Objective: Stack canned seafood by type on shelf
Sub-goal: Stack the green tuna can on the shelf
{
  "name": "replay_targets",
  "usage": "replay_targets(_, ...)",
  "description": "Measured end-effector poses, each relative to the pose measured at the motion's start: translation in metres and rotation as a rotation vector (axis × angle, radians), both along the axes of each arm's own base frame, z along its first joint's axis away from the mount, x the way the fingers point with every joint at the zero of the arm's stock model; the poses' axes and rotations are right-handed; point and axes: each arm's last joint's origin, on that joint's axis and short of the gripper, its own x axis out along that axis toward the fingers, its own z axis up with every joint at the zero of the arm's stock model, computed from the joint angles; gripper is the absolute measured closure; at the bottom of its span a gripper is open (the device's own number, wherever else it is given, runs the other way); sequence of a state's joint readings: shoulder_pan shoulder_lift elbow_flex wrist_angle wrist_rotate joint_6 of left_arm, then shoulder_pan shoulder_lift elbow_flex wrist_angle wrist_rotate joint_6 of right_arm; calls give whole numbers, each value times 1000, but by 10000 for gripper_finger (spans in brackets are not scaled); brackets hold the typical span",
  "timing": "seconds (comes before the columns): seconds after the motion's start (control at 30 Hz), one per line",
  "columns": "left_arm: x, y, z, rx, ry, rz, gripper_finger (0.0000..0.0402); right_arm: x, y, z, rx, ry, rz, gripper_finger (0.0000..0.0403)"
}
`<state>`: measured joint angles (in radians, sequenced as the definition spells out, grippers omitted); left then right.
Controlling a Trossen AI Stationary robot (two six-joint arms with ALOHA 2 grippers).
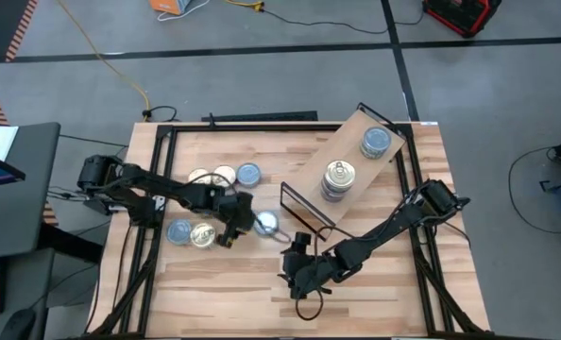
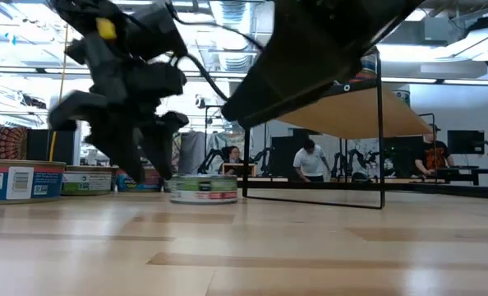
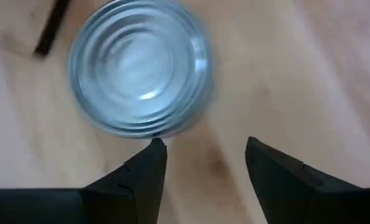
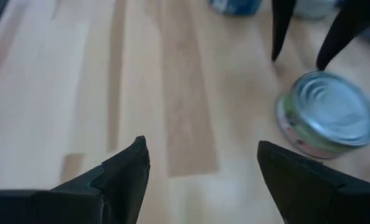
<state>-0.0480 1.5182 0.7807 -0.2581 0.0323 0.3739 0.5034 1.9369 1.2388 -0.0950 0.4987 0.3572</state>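
A lone silver-topped tin (image 1: 266, 223) sits flat on the worktop (image 1: 224, 283), just off the near end of the shelf's black frame, with the left end effector (image 1: 235, 225) just beside it, fingers parted and holding nothing. We judge the tin to be rigid, compact and fairly dense for its size, its metal side wall smooth and likely slippery; the sound hold is across its width, one finger on each side of the wall, low enough that it cannot tip out. The shelf (image 1: 356, 151) stands angled at the far right of the worktop and already carries two stacks, a gold-lidded one (image 1: 338, 178) and a blue-lidded one (image 1: 376, 144). More loose tins (image 1: 205, 203) cluster at the left arm's side. The right end effector (image 1: 299, 269) hangs near the front edge, spread wide and empty.

From above we get the whole layout and the sorting by lid colour. The left wrist camera shows the ringed lid (image 3: 138, 68) lying ahead of the fingers (image 3: 149, 165), not between them. The table-level view adds the green-banded label on the tin (image 2: 203, 187) and confirms that it rests flat.
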Motion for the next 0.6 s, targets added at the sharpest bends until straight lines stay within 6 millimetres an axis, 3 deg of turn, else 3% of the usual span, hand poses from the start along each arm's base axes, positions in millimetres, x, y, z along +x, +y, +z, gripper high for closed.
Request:
replay_targets(0.23, 3, 0, 2, 293, -61, 188, 193, -8, -6, -9, 11, 112, -69, 78)
replay_targets(0.43, 14, 9, 11, 263, -193, 228, 193, -1, -26, -16, 18, 134, -187, 78)
replay_targets(0.6, 15, 8, 11, 215, -196, 158, 193, 3, -32, -24, 15, 148, -206, 78)
